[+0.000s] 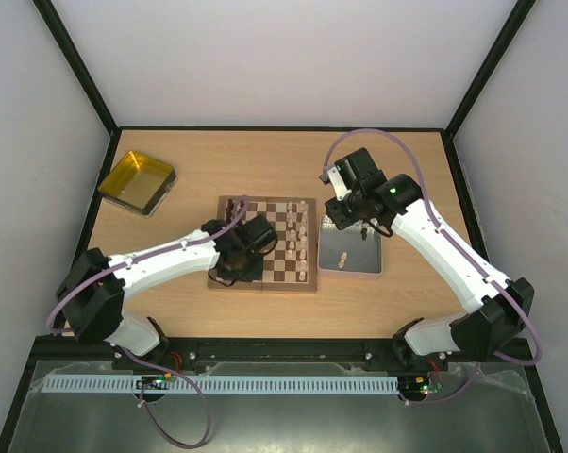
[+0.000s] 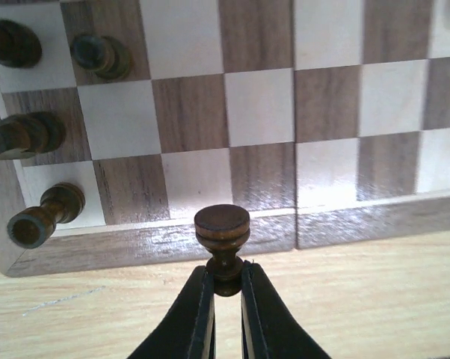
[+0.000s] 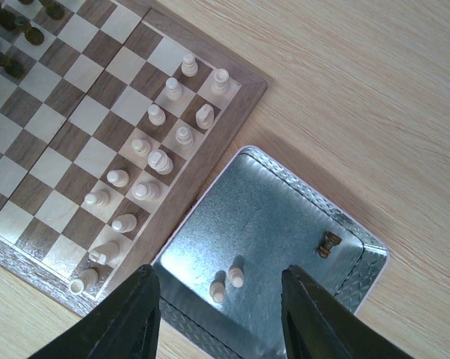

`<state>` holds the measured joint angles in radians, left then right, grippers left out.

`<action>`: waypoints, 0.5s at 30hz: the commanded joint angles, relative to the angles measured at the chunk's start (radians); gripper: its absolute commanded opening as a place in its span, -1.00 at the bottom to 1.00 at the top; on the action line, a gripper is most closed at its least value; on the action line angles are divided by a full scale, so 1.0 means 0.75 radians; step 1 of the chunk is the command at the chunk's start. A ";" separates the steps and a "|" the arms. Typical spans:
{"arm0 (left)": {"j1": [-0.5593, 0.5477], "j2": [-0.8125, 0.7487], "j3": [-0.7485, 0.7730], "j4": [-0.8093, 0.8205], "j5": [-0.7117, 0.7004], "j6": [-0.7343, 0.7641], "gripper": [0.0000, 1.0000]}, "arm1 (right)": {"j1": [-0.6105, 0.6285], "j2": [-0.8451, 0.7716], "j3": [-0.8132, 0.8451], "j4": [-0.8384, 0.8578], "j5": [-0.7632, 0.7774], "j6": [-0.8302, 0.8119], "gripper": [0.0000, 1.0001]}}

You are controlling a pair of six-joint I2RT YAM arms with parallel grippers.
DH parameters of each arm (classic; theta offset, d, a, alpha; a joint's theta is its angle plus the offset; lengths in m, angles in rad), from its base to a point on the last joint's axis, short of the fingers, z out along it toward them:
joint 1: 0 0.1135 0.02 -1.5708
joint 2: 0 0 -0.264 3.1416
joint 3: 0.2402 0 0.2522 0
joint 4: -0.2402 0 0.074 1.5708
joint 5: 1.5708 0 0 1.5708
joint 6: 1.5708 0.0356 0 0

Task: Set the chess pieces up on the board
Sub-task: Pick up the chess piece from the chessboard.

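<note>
Pressed together on the stem of a dark pawn (image 2: 222, 226), the left hand (image 2: 225, 283) holds it over the near rim of the board (image 2: 359, 218), with four dark pieces (image 2: 98, 56) standing just beyond. The right hand (image 3: 220, 284) hangs spread and empty above the grey tray (image 3: 270, 209) beside the board. In the tray lie one dark piece (image 3: 329, 244) and seemingly two pale ones (image 3: 236, 277). Fourteen pale pieces (image 3: 160, 161) fill two rows on the board. A yellow tray (image 1: 138, 181) sits well apart on the table (image 1: 265, 160).
</note>
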<state>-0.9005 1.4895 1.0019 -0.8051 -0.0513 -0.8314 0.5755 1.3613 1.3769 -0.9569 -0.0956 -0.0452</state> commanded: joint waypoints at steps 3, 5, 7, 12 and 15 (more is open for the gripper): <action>-0.007 -0.028 0.171 -0.315 0.052 0.205 -0.88 | -0.006 -0.007 0.013 0.004 0.001 -0.020 -0.14; -0.006 -0.026 0.190 -0.370 0.067 0.255 -0.88 | -0.006 -0.002 0.019 0.000 -0.001 -0.023 -0.14; -0.007 -0.024 0.196 -0.412 0.084 0.299 -0.89 | -0.006 0.000 0.019 0.000 0.002 -0.029 -0.14; -0.010 0.003 0.212 -0.483 0.176 0.402 -0.92 | -0.006 0.007 0.026 -0.008 0.000 -0.033 -0.14; -0.025 0.026 0.224 -0.519 0.229 0.459 -0.92 | -0.006 0.012 0.030 -0.017 0.004 -0.039 -0.14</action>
<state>-0.9024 1.4887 1.1351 -1.0969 0.0433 -0.5777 0.5755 1.3647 1.3773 -0.9573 -0.0986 -0.0608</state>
